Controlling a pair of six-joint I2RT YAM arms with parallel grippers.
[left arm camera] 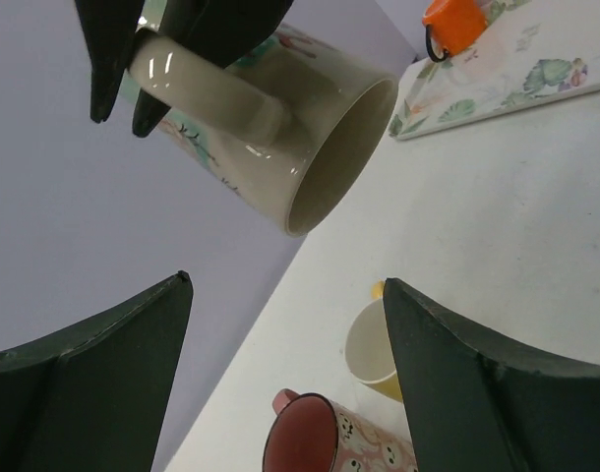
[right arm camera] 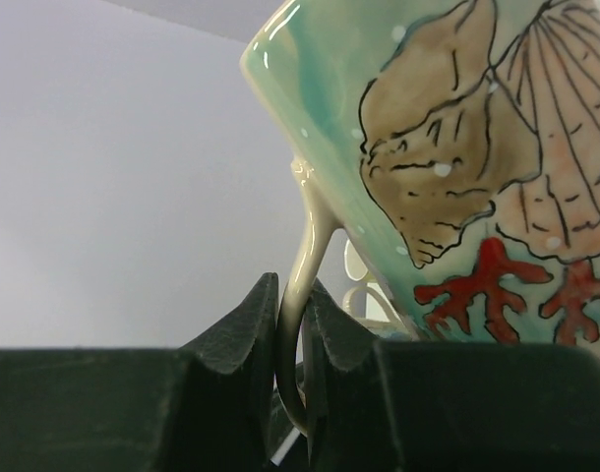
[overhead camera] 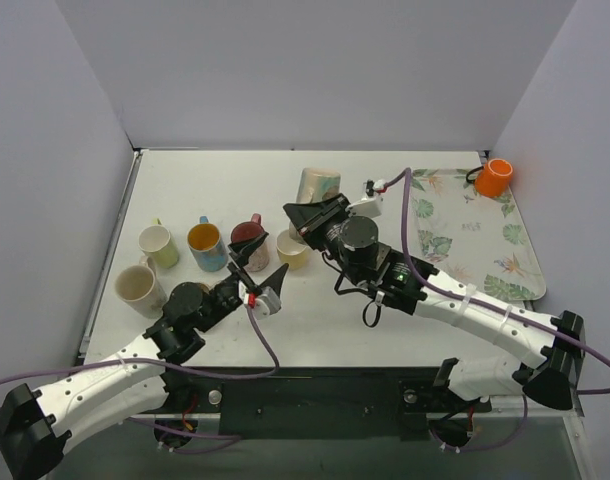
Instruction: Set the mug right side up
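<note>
mug (right arm camera: 457, 147) with the shell print hangs in the air over the middle of the table (overhead camera: 215, 180), touching nothing below. right gripper (right arm camera: 295, 305) is pinched narrow on its thin handle, the one part a small pinch can carry. mouth tips sideways and partly down, so the turn looks half done at best. left gripper (left arm camera: 287, 283) spread wide, holding nothing, low near the front, likely so it is clear of the swing. just past it a pink mug (left arm camera: 330, 442) and a yellow mug (left arm camera: 374, 349) stand upright. farthest: orange cup (overhead camera: 494, 177) at the far corner of the flowered tray (overhead camera: 485, 230).
</note>
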